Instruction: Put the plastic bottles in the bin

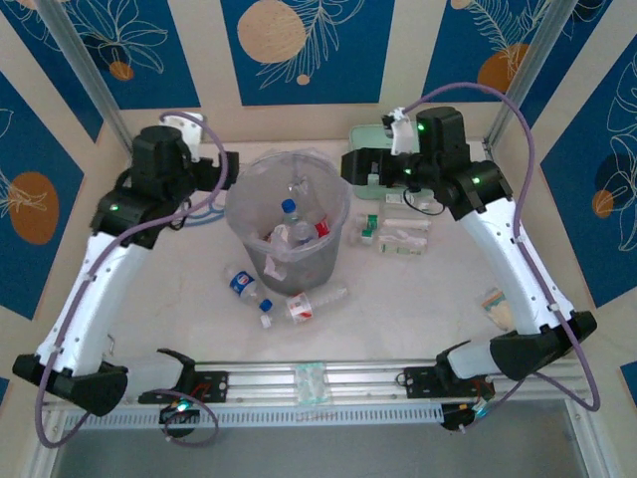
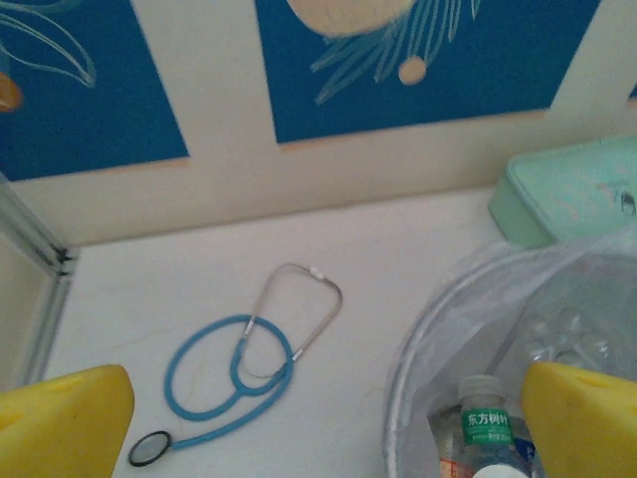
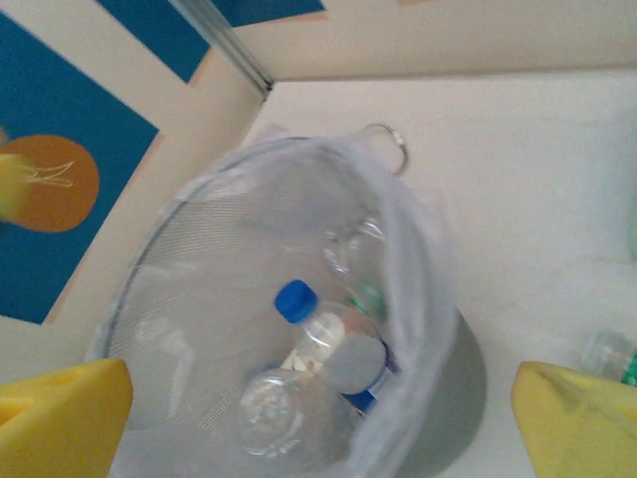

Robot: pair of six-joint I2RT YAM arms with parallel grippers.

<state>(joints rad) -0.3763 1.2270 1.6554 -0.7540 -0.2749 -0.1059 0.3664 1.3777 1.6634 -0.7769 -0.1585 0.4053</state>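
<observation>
Two bottles [image 1: 304,307] lie on the desk [image 1: 418,299] at six o'clock of the bin [image 1: 239,227] (both jaws apart by its rim); grip one squarely across its middle

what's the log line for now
left gripper: open | right gripper: open at translucent grey-white round bin | clear plastic bottles: some inside, others on white table

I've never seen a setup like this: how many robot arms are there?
2. The left arm stretches up the left side and the right arm up the right side. Both bend inward toward the bin standing between them. No further arm appears hidden.
</observation>
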